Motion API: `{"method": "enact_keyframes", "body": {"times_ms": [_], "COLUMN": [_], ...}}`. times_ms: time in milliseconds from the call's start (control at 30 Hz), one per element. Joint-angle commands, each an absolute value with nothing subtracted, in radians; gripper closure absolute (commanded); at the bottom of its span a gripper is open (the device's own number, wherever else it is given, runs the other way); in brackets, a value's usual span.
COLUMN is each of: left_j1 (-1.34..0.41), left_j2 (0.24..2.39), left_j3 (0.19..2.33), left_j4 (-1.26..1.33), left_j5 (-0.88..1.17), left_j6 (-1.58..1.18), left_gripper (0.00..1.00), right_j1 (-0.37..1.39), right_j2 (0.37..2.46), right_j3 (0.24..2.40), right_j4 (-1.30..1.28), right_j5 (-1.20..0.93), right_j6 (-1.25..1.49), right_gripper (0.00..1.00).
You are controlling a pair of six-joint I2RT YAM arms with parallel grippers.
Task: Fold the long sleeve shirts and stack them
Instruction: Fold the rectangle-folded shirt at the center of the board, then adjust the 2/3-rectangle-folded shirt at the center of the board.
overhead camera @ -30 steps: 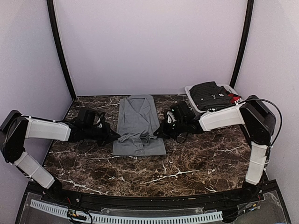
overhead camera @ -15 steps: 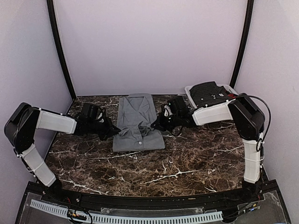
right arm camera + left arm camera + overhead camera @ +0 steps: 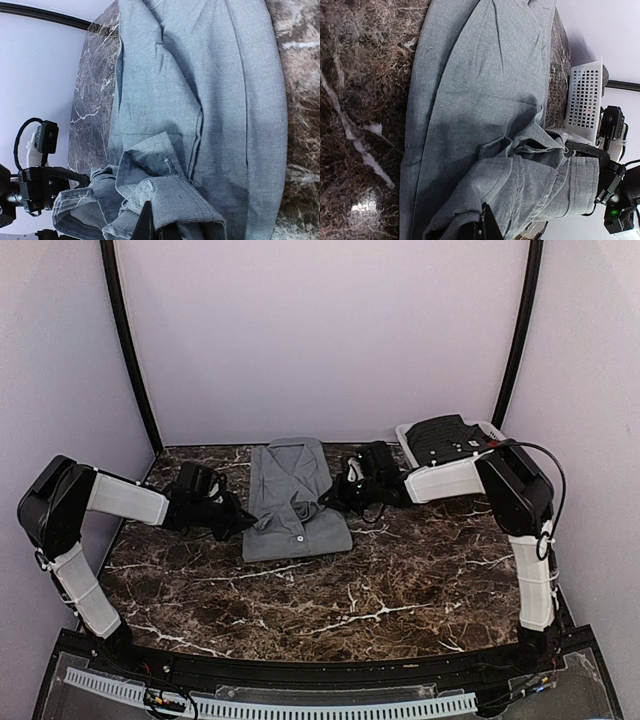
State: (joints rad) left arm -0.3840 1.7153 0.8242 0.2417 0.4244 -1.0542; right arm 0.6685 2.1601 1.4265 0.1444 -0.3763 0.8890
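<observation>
A plain grey long sleeve shirt [image 3: 292, 480] lies lengthwise on the marble table [image 3: 400, 570], collar toward the back wall. Its near hem is lifted and doubled over the body. My left gripper [image 3: 243, 523] is shut on the hem's left corner, and in the left wrist view its fingertips [image 3: 482, 226] are buried in bunched grey cloth [image 3: 530, 180]. My right gripper [image 3: 335, 502] is shut on the hem's right corner, and the right wrist view shows the folded hem [image 3: 190, 200] draped over that gripper [image 3: 150, 225].
A white perforated basket [image 3: 492, 430] at the back right corner holds a dark folded garment [image 3: 445, 438]. Black frame posts [image 3: 130, 350] and pale walls close in the back and sides. Bare marble stretches in front of the shirt.
Both grippers have carried the hem away from the near edge toward the collar. The shirt's outline on the table is shorter, and the arms reach further back.
</observation>
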Motion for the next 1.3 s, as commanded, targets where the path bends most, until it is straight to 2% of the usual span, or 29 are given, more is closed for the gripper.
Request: {"method": "enact_keyframes", "body": {"times_ms": [0, 67, 133, 167, 200, 267, 400, 533, 600, 667, 733, 833, 900, 967, 1067, 1267], "left_j1": [-0.379, -0.379, -0.378, -0.377, -0.375, -0.37, -0.359, -0.357, -0.358, -0.358, -0.359, -0.359, -0.359, -0.359, -0.358, -0.356], "left_j2": [1.684, 1.673, 1.659, 1.648, 1.636, 1.613, 1.559, 1.538, 1.531, 1.53, 1.541, 1.555, 1.564, 1.575, 1.591, 1.716], "left_j3": [0.843, 0.84, 0.84, 0.841, 0.845, 0.85, 0.854, 0.888, 0.899, 0.907, 0.922, 0.926, 0.927, 0.929, 0.921, 0.988], "left_j4": [0.258, 0.256, 0.256, 0.251, 0.241, 0.223, 0.21, 0.169, 0.155, 0.134, 0.091, 0.055, 0.026, -0.017, -0.048, -0.082], "left_j5": [0.395, 0.375, 0.358, 0.352, 0.34, 0.318, 0.3, 0.316, 0.323, 0.339, 0.354, 0.365, 0.348, 0.305, 0.233, 0.195], "left_j6": [-1.046, -1.039, -1.024, -1.017, -1.006, -0.986, -0.932, -0.863, -0.837, -0.818, -0.802, -0.791, -0.79, -0.792, -0.803, -0.793], "left_gripper": [0.99, 0.87, 0.68, 0.63, 0.52, 0.39, 0.25, 0.2, 0.21, 0.27, 0.37, 0.58, 0.67, 0.74, 0.83, 0.91], "right_j1": [0.663, 0.659, 0.655, 0.654, 0.652, 0.648, 0.638, 0.636, 0.637, 0.641, 0.652, 0.677, 0.687, 0.699, 0.714, 0.722], "right_j2": [2.199, 2.205, 2.209, 2.207, 2.201, 2.183, 2.14, 2.121, 2.112, 2.105, 2.103, 2.106, 2.12, 2.15, 2.19, 2.28], "right_j3": [1.493, 1.507, 1.523, 1.528, 1.53, 1.53, 1.545, 1.578, 1.584, 1.587, 1.589, 1.58, 1.573, 1.582, 1.611, 1.682], "right_j4": [0.187, 0.183, 0.17, 0.161, 0.154, 0.142, 0.09, 0.025, 0.004, -0.035, -0.07, -0.091, -0.084, -0.079, -0.084, -0.097], "right_j5": [-0.404, -0.41, -0.414, -0.412, -0.408, -0.4, -0.373, -0.346, -0.337, -0.338, -0.344, -0.361, -0.388, -0.414, -0.447, -0.494], "right_j6": [0.859, 0.854, 0.843, 0.836, 0.827, 0.806, 0.737, 0.67, 0.648, 0.628, 0.608, 0.597, 0.611, 0.618, 0.621, 0.63], "right_gripper": [1.0, 1.0, 0.86, 0.77, 0.69, 0.55, 0.39, 0.36, 0.36, 0.42, 0.51, 0.7, 0.82, 0.88, 0.93, 0.95]}}
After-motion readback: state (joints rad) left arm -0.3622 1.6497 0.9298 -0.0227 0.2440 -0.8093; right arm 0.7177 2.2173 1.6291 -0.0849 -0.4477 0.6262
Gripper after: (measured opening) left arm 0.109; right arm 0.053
